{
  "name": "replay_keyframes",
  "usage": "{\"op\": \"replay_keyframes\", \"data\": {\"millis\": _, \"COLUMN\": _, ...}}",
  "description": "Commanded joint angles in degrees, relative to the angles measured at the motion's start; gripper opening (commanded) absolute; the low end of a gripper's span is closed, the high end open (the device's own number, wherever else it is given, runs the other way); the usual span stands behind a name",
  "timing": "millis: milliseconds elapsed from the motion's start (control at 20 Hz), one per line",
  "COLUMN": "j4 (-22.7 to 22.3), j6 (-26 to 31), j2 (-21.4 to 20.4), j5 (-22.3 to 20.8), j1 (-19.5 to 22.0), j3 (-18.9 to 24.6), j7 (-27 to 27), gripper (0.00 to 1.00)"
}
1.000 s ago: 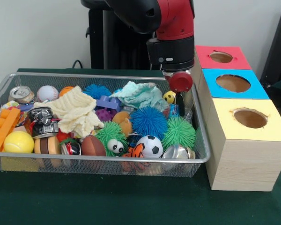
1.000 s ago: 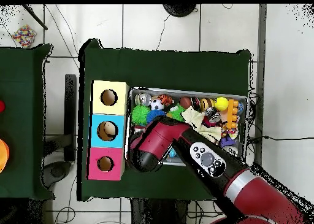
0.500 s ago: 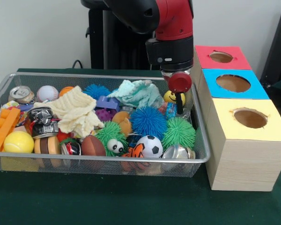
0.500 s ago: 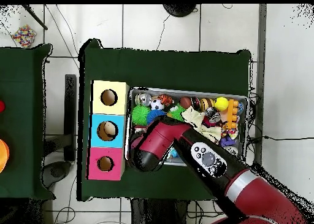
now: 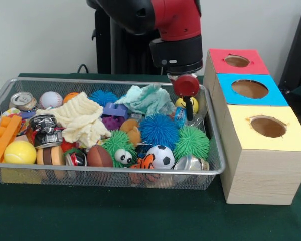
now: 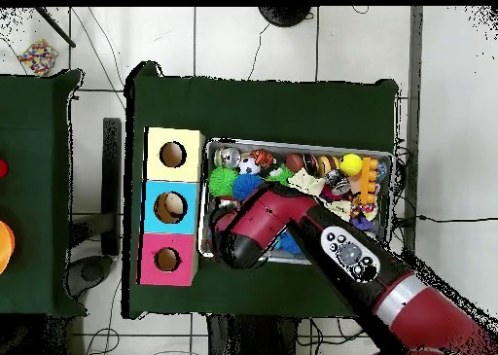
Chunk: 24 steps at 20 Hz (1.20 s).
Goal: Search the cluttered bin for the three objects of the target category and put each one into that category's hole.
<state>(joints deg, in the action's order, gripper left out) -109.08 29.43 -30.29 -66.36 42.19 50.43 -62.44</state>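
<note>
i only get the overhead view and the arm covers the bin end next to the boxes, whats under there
Observer: In the front view, the claw hangs over the bin at that end, right by a yellow smiley ball.
Operator: is it over any box hole
Observer: No. It sits on the bin side of the red-topped box, lower than the box tops.
Operator: anything else hidden under the arm
Observer: A crumpled teal cloth lies beside the smiley ball, with a blue spiky ball in front of it.
</note>
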Motion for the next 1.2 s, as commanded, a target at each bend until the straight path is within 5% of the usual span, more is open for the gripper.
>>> {"op": "replay_keyframes", "data": {"millis": 50, "j4": -4.75, "j6": 6.56, "j2": 1.43, "j5": 10.1, "j1": 10.02, "j3": 8.43, "j7": 24.58, "gripper": 0.0}}
{"op": "replay_keyframes", "data": {"millis": 700, "j4": -12.16, "j6": 14.07, "j2": 0.26, "j5": 21.73, "j1": 20.58, "j3": 20.94, "j7": 31.77, "gripper": 0.0}}
{"op": "replay_keyframes", "data": {"millis": 1200, "j4": -15.35, "j6": 14.9, "j2": 5.95, "j5": 30.12, "j1": 26.45, "j3": 30.89, "j7": 31.65, "gripper": 0.0}}
